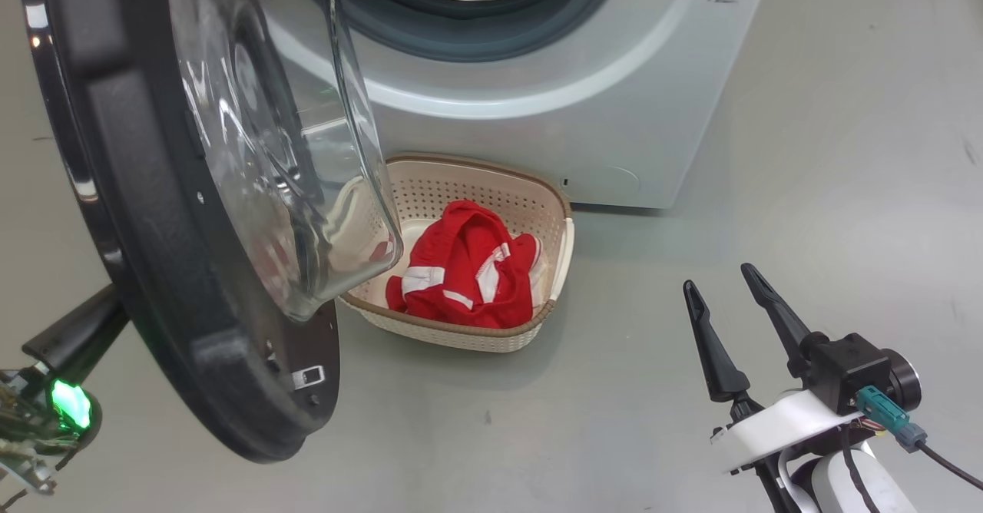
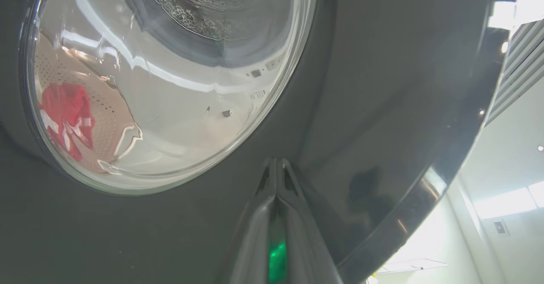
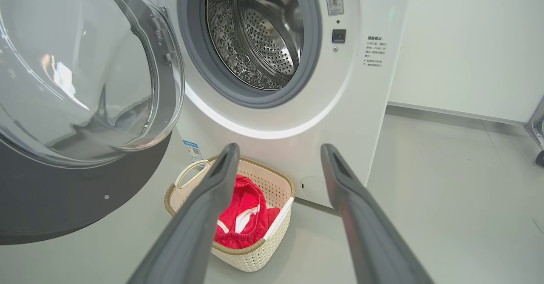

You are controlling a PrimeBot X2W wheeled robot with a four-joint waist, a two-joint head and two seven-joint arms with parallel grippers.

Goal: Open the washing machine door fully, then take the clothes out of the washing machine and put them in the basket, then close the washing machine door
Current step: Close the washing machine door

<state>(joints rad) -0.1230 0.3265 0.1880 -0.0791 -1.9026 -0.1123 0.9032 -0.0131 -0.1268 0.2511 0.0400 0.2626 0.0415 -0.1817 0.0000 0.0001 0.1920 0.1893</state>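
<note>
The washing machine (image 1: pixel 553 75) stands with its steel drum (image 3: pixel 259 33) showing nothing inside. The washing machine door (image 1: pixel 146 267) hangs swung out to the left, its glass bowl (image 1: pixel 269 137) facing the machine. On the floor below the opening sits the basket (image 1: pixel 530 198) holding the red and white clothes (image 1: pixel 468 275). My left gripper (image 2: pixel 276 165) is shut, its tips pressed against the door's black outer face just below the window; one of its fingers (image 1: pixel 77 336) shows behind the door's rim. My right gripper (image 1: pixel 716 276) hovers open and empty to the right of the basket.
Grey floor (image 1: pixel 845 190) stretches to the right of the machine and in front of the basket. A white wall (image 3: pixel 467 41) runs behind. A caster of some cart (image 3: pixel 539 156) shows at the far right. The door overhangs the basket's left side.
</note>
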